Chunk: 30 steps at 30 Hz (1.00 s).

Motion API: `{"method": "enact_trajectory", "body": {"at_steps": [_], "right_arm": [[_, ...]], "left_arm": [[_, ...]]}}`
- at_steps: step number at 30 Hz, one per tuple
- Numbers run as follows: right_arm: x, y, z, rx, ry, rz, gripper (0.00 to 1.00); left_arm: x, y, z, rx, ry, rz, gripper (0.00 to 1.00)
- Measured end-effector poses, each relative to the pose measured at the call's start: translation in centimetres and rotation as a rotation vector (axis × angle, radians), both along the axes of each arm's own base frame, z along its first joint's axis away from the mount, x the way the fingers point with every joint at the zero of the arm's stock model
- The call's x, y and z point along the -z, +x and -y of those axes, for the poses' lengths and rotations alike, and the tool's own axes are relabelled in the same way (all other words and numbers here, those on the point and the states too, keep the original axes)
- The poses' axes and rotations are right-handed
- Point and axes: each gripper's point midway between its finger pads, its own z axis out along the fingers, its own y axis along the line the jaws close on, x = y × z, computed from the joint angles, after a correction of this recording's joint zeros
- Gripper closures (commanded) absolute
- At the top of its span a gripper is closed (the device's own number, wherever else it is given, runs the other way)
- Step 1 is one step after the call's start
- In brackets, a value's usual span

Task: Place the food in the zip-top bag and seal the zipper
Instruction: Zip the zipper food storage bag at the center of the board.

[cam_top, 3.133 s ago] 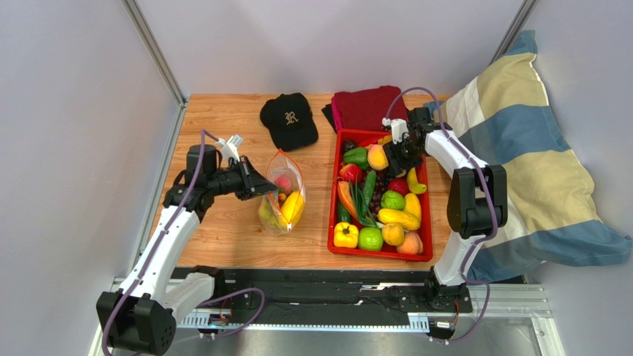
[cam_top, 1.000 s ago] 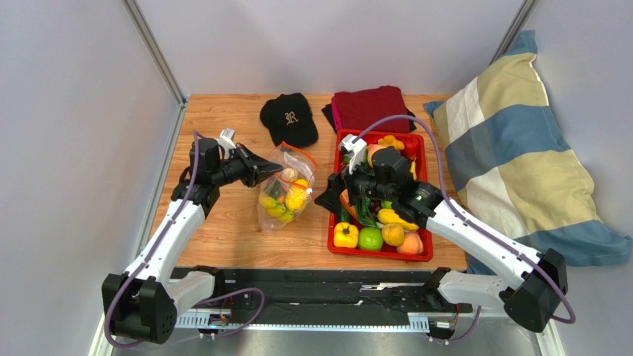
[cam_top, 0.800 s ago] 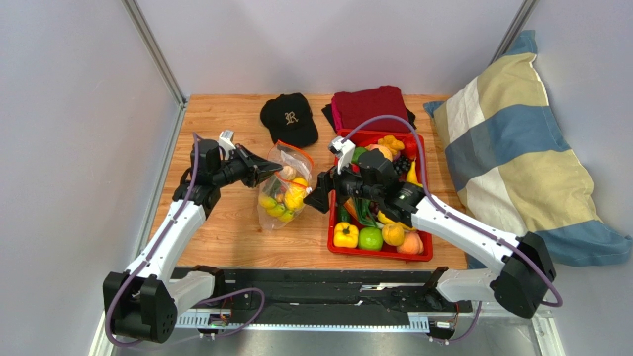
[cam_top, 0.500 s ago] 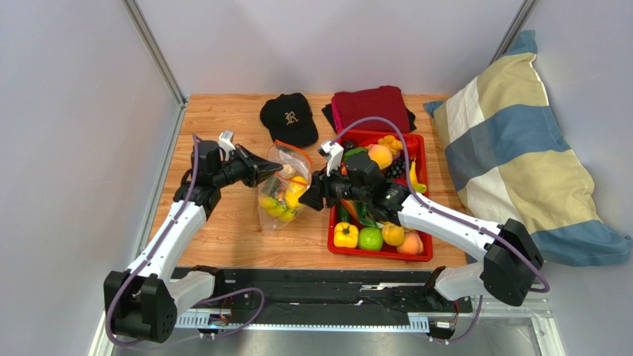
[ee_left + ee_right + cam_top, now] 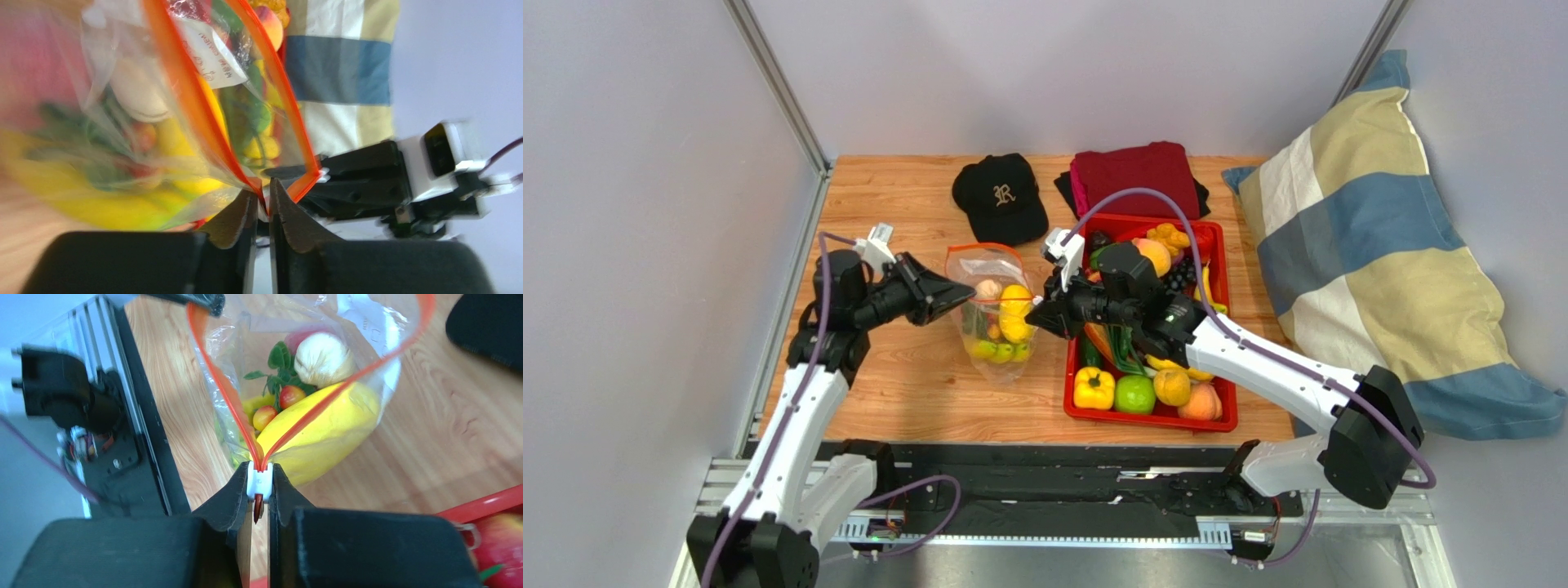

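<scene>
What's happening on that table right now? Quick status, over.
Left tool shut on one lip of the mouth, right tool shut on an end of the zipper. Bag upright between them, mouth open, food inside. Nothing blocking the mouth.

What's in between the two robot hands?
The bag of food. The left gripper pinches one lip of its mouth and the right gripper an end of its zipper, seen from the top view.
</scene>
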Motion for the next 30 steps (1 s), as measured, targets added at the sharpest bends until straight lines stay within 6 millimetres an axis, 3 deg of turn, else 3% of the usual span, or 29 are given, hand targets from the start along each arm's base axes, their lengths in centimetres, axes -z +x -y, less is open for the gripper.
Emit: {"method": "enact_trajectory", "body": {"at_steps": [2, 4, 5, 9, 12, 15, 20, 24, 30], "right_arm": [[-0.4, -0.4, 0.6, -0.073, -0.029, 0.072, 1.0], [-0.8, -1.1, 1.1, -0.153, -0.059, 0.138, 1.0], [-0.8, -1.5, 1.3, -0.196, -0.077, 0.169, 1.0], [-0.4, -3.0, 1.9, -0.342, -0.128, 0.247, 1.0], [0.2, -3.7, 2.2, -0.409, -0.15, 0.27, 1.0], [0.5, -4.2, 2.4, -0.445, -0.164, 0.283, 1.0], [0.4, -4.4, 2.6, -0.463, -0.171, 0.304, 1.0], [-0.2, -4.5, 2.8, -0.462, -0.164, 0.318, 1.0], [-0.5, -4.7, 2.9, -0.461, -0.159, 0.327, 1.0]], "left_arm": [[-0.5, -1.2, -1.0, 0.023, 0.076, 0.095, 0.55], [-1.9, -2.7, -1.7, 0.08, 0.165, 0.226, 0.26], [-2.7, -3.3, -1.8, 0.115, 0.209, 0.298, 0.21], [-7.1, -6.5, -1.3, 0.333, 0.377, 0.689, 0.32], [-8.6, -8.3, 0.0, 0.49, 0.44, 0.921, 0.4], [-8.2, -9.1, 2.3, 0.652, 0.449, 1.031, 0.41], [-5.8, -7.9, 5.8, 0.791, 0.454, 1.035, 0.37], [-4.6, -7.7, 7.5, 0.83, 0.472, 1.096, 0.37], [-4.7, -8.4, 9.5, 0.881, 0.471, 1.258, 0.4]]}}
